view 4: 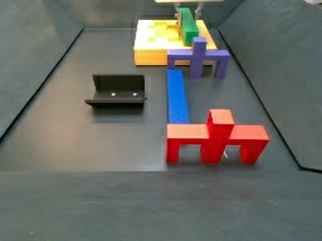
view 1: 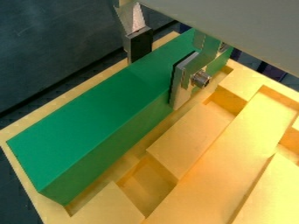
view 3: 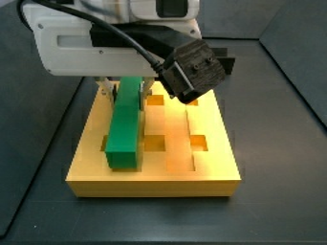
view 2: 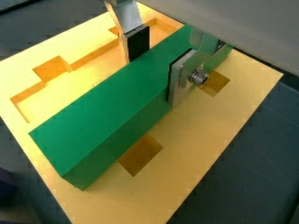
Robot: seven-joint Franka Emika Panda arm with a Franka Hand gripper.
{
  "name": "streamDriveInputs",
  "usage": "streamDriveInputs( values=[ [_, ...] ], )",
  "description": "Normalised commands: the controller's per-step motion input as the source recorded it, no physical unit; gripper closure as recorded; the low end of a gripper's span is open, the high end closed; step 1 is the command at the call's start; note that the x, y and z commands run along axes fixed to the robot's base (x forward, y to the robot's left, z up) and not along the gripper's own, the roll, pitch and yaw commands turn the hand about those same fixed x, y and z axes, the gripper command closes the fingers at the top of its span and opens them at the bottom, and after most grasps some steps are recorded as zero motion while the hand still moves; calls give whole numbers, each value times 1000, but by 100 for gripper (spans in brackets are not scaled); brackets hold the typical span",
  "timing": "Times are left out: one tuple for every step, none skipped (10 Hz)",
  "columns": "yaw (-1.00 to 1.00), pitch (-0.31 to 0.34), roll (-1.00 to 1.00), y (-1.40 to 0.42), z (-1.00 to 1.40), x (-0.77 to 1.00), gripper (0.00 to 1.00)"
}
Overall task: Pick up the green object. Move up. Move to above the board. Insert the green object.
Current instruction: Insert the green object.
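We see the gripper over the board, its fingers pinching the green object. The bar is held lengthwise above the board's top in both side views.

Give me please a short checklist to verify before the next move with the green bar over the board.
1. Gripper shut on the green object, jaws on both sides: ok.
2. Green object above the board in both side views: ok.
3. Bar parallel to the board's grooves: ok, roughly.
4. Bar seated fully in its groove: no.
5. Purple piece clear of the board: ok.
6. Black box away from the work: ok.
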Motion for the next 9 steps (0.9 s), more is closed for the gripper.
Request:
streamDriveInputs(
  values=[
    [0,-53,0,0,-237,0,100],
    [0,-34,0,0,-220,0,100],
    [-6,0,26,0,-163,129,100],
    [-71,0,36,0,-134,237,100],
    [-83,0,39,0,-143,263,100],
    [-89,0,61,0,-146,217,100],
    [-71,0,79,0,-146,89,100],
    [-106,0,13,-6,-180,37,100],
    [-83,0,0,0,-131,0,100]
  ],
)
